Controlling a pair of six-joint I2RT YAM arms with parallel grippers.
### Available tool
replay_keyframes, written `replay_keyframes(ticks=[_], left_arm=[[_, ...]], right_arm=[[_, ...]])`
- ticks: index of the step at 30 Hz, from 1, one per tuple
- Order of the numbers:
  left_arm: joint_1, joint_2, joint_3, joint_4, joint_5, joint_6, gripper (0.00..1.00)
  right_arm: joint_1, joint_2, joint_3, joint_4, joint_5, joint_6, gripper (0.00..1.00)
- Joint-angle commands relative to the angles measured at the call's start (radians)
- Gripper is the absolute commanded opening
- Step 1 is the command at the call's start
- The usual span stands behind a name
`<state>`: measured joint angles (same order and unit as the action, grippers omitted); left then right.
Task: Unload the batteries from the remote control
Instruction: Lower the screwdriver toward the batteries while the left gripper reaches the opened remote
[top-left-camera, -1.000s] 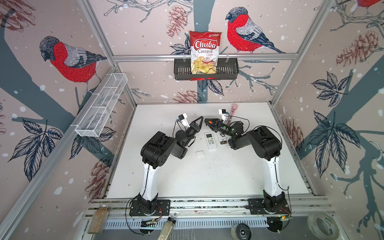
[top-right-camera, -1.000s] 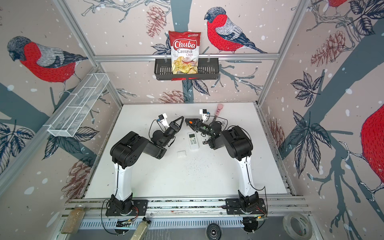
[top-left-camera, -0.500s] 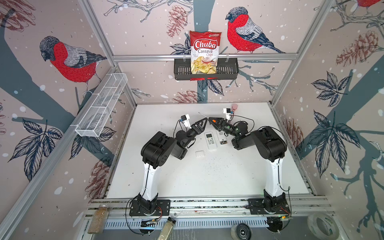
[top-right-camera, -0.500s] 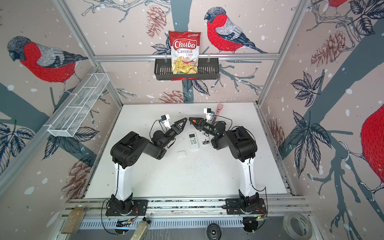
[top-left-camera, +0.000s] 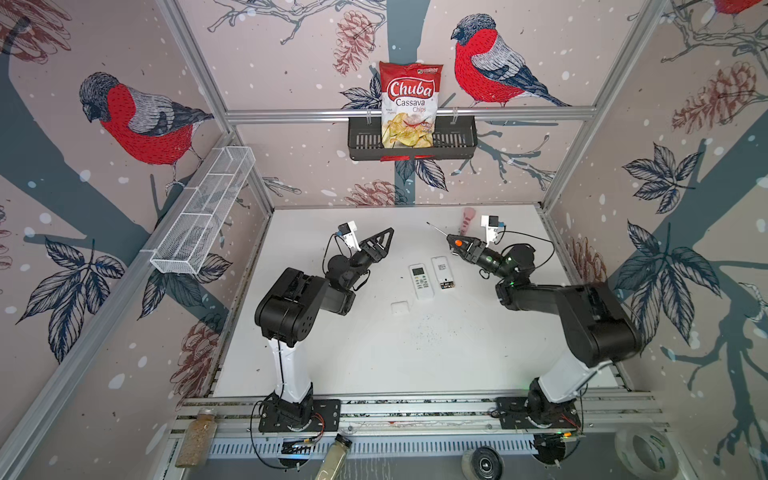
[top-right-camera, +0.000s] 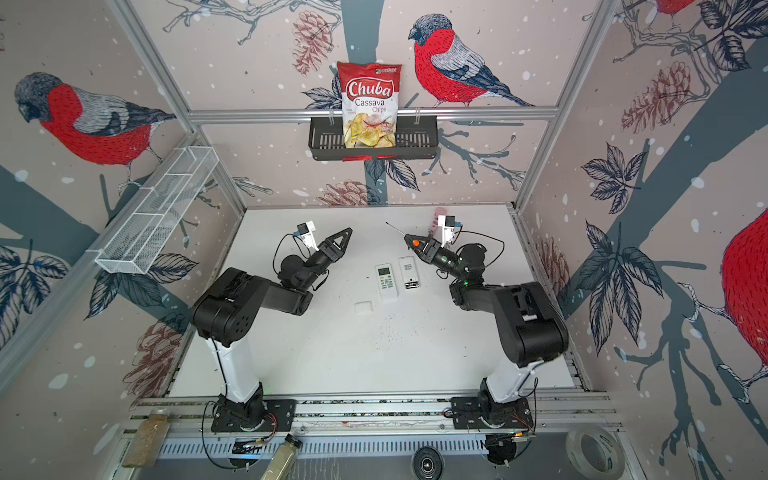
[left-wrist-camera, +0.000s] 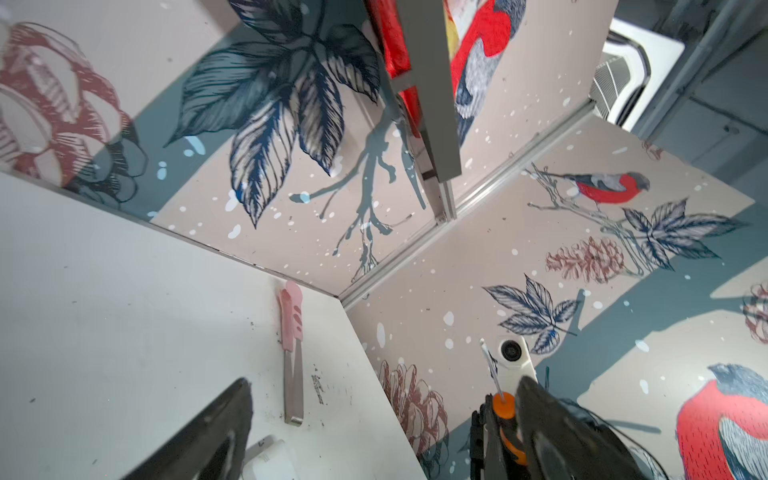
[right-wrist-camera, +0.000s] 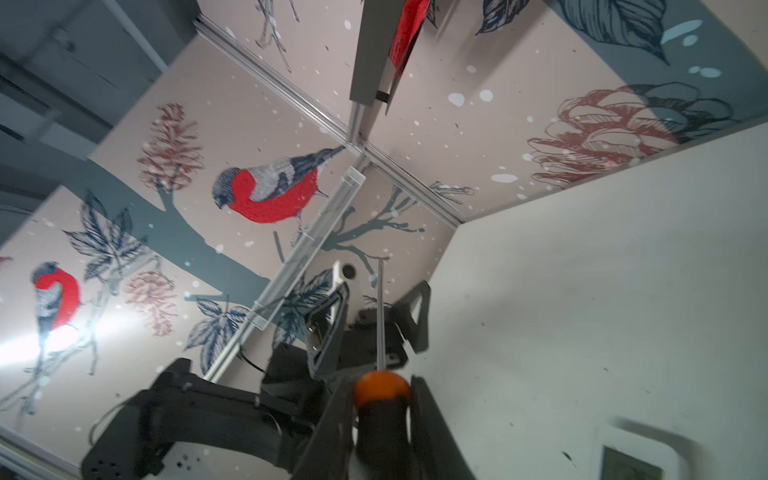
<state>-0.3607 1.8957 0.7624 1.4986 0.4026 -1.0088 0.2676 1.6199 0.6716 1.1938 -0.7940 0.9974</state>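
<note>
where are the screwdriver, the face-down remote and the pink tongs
screwdriver (right-wrist-camera: 381, 388), right wrist view, on the orange front of its handle
face-down remote (top-left-camera: 440, 269), in a top view, on its plain white back
pink tongs (left-wrist-camera: 289, 318), left wrist view, on the pink grip

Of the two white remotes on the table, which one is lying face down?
The remote nearer the right gripper: it shows a plain back with a dark open compartment at one end, whereas its neighbour shows a display and buttons.

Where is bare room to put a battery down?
Bare: the front half of the table, between the arm bases, and the back left corner behind the left hand. Crowded: the middle, with the face-up remote, the face-down remote and a white cover.
</note>
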Motion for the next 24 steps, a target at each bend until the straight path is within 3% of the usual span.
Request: replay_keyframes(ticks=[1, 11, 18, 24], left_arm=[[-0.015, -0.049, 0.056, -0.267, 0.041, 0.156, 0.97], [-0.109, -0.04, 0.451, -1.155, -0.078, 0.556, 0.96], [-0.16, 0.053, 0.643, -1.476, -0.17, 0.714, 0.97], [-0.199, 0.132, 0.722, -1.551, -0.184, 0.798, 0.93]], right_arm=[[-0.004, -0.128, -0.017, -0.409, 0.059, -0.271, 0.11], [-0.004, -0.335, -0.007, -1.009, 0.247, -0.491, 0.1], [0.012, -0.36, 0.008, -1.184, 0.335, -0.551, 0.1], [0.013, -0.344, -0.004, -1.21, 0.357, -0.563, 0.11]])
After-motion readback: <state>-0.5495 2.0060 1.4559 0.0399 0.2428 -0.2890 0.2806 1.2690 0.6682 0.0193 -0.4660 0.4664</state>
